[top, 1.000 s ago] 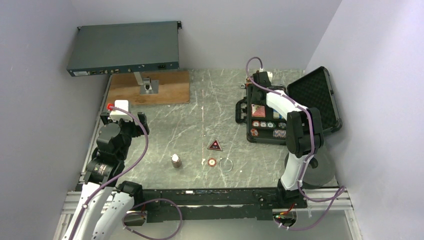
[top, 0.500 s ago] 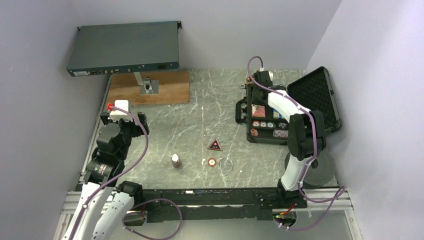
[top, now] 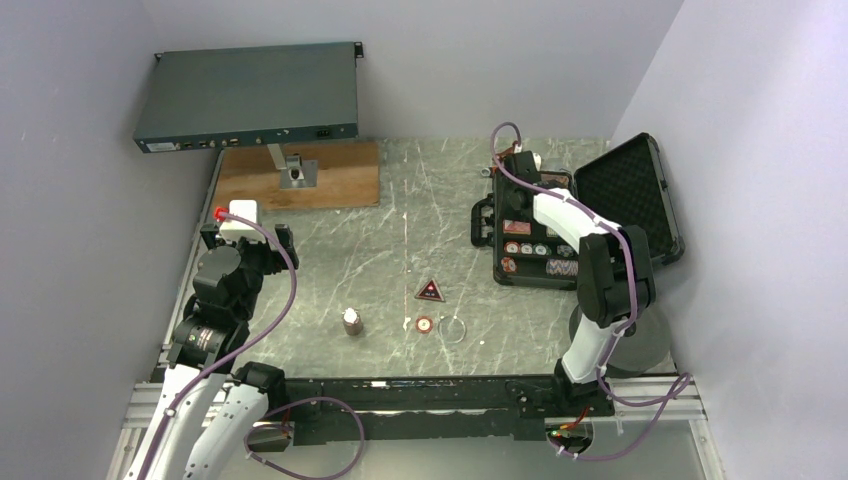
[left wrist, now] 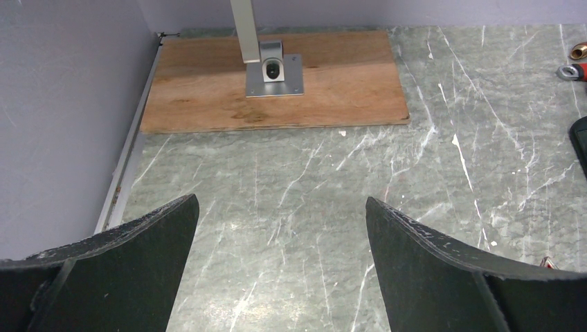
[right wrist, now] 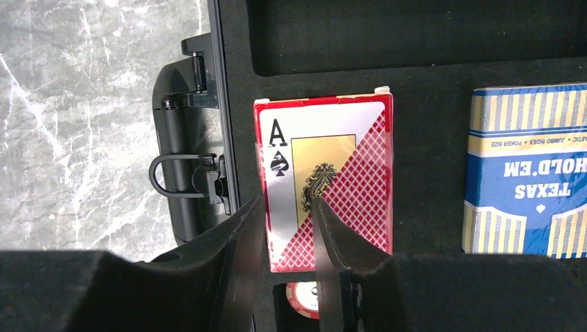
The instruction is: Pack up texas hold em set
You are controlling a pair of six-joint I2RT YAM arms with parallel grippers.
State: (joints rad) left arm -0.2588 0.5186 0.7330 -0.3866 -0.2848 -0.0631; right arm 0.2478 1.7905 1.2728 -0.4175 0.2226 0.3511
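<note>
The black briefcase (top: 484, 222) lies open at the right, its lid (top: 628, 192) leaning back. In its foam (right wrist: 429, 76) a red card deck (right wrist: 346, 131) lies beside a blue card deck (right wrist: 526, 173), with a red-white chip (right wrist: 303, 296) in a slot below. My right gripper (right wrist: 286, 202) hovers over the red deck's left half, its jaws a narrow gap apart and holding nothing. Rows of chips (top: 527, 248) fill the case. On the table lie the red-black triangle (top: 430, 291) and a loose chip (top: 425, 324). My left gripper (left wrist: 280, 200) stands open over bare table.
A clear ring (top: 453, 330) lies beside the loose chip, and a small brownish upright piece (top: 351, 321) stands to their left. At the back left, a grey-blue rack box (top: 250, 95) is raised on a post over a wooden board (left wrist: 277, 90). A wrench (left wrist: 573, 70) lies behind the case.
My right wrist has moved slightly toward the near end of the case, and its elbow has hardly shifted. The left arm has not moved.
</note>
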